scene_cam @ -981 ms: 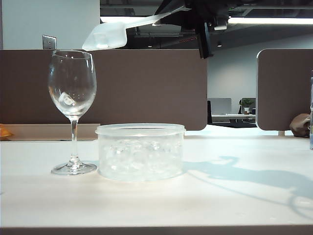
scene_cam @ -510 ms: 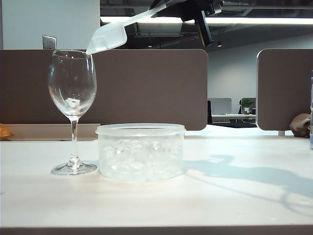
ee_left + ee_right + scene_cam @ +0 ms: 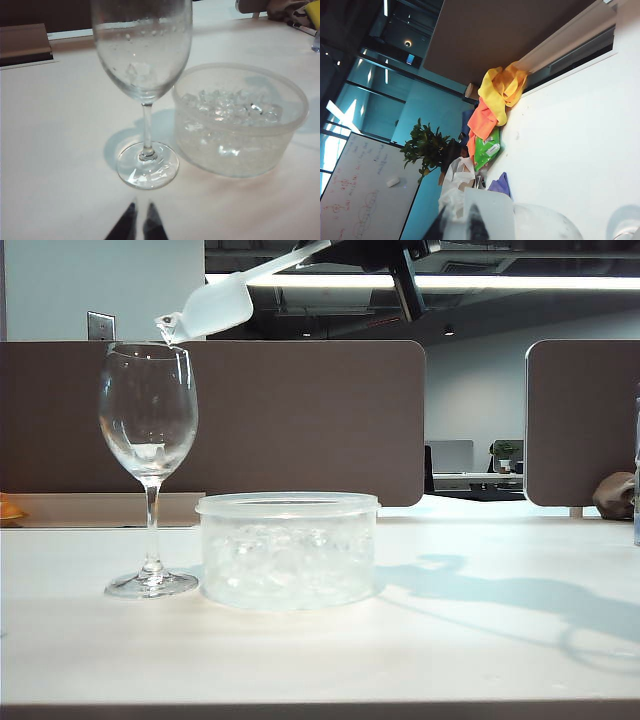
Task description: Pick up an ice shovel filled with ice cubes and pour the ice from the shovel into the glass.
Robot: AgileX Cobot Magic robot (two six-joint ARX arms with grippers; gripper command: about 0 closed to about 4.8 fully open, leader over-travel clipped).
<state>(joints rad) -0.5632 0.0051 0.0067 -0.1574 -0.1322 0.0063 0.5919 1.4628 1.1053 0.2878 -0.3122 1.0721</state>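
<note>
- Pouring is in hand: the ice shovel (image 3: 215,307) is tilted over the wine glass (image 3: 148,420), clenched in the right hand (image 3: 395,250).
- The left hand (image 3: 140,222) is held shut near the desk (image 3: 450,640).
- More tilt is judged necessary.

Black right arm (image 3: 385,252); left tool (image 3: 139,223) with 2 dark tapered fingers.

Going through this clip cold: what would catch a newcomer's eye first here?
The ice shovel held high by the right gripper, tipped down over the rim of the glass, with an ice cube at its lip. Next, the round plastic tub full of ice, standing just right of the glass on the white table. The left gripper rests shut, low before the glass's foot.
</note>
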